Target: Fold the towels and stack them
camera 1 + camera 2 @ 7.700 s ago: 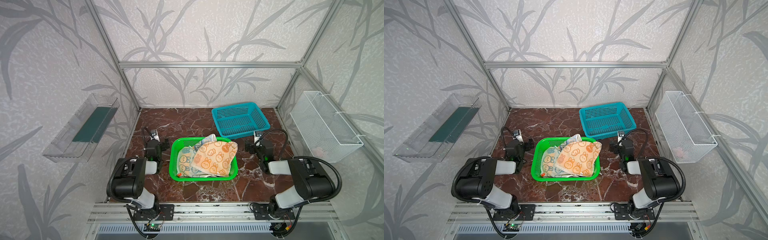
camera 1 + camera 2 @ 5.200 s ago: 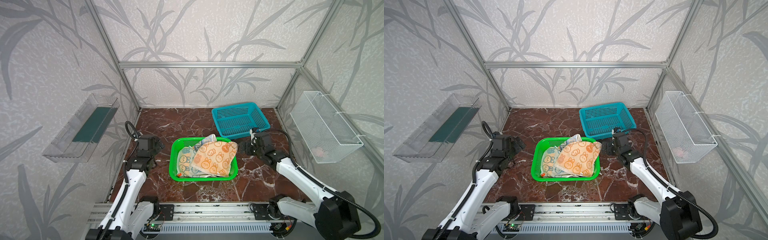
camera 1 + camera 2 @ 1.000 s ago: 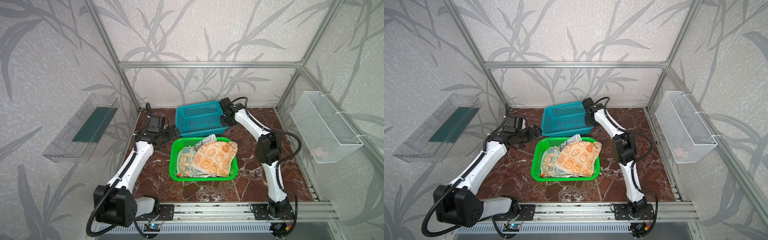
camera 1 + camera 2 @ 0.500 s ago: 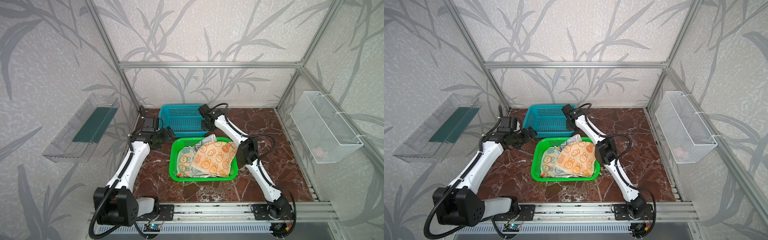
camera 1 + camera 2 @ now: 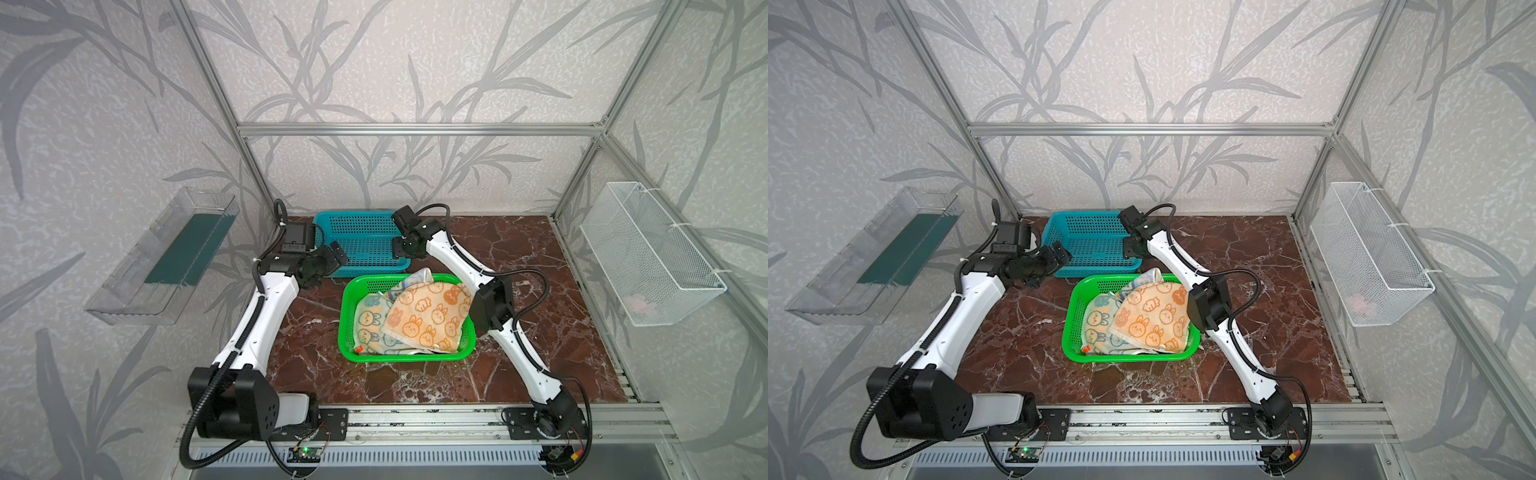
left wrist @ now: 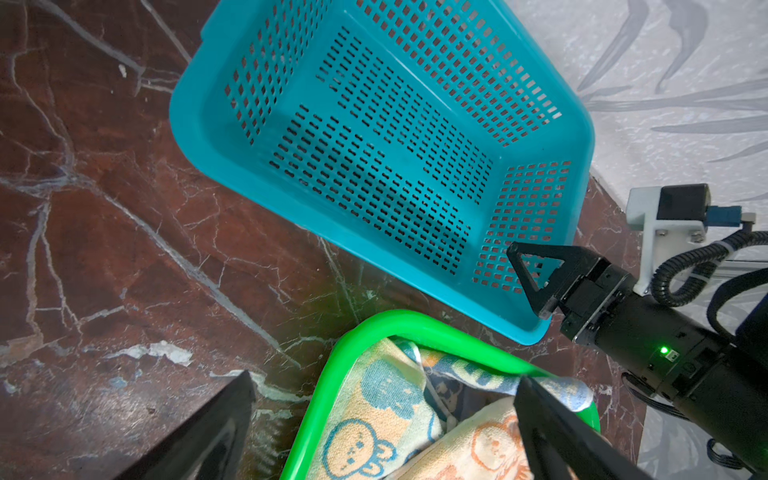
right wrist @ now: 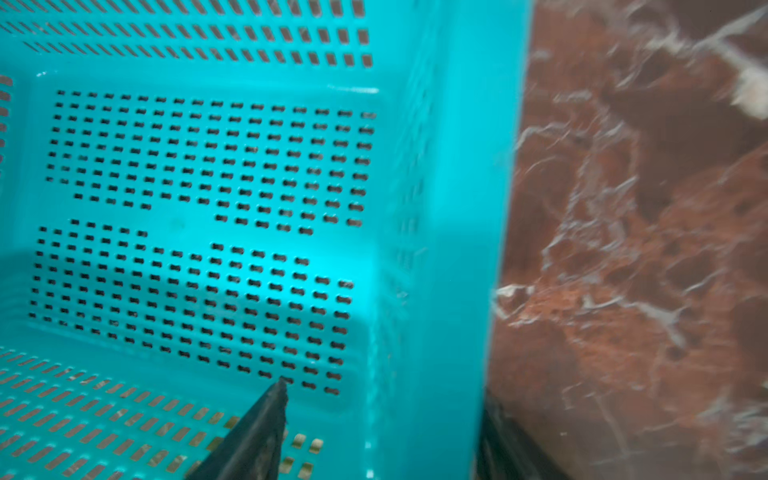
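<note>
Grey leaf-print walls and an aluminium frame enclose a red-brown marble table. A clear tray hangs on the left wall and a white wire basket on the right; something pinkish lies in it, too small to tell. At the back left stands a blue basket, rectangular, of hard perforated plastic. Just in front, a green basket of the same make holds the towels. They are soft terry, rumpled and unfolded: an orange towel printed with bunnies lies over a cream towel with blue bunnies. The right arm overlaps the green basket's right edge in both top views. The right gripper straddles the blue basket's right end wall, jaws apart, one finger inside and one outside. The left gripper hovers near that basket's front left corner, spread wide, gripping nothing.
</note>
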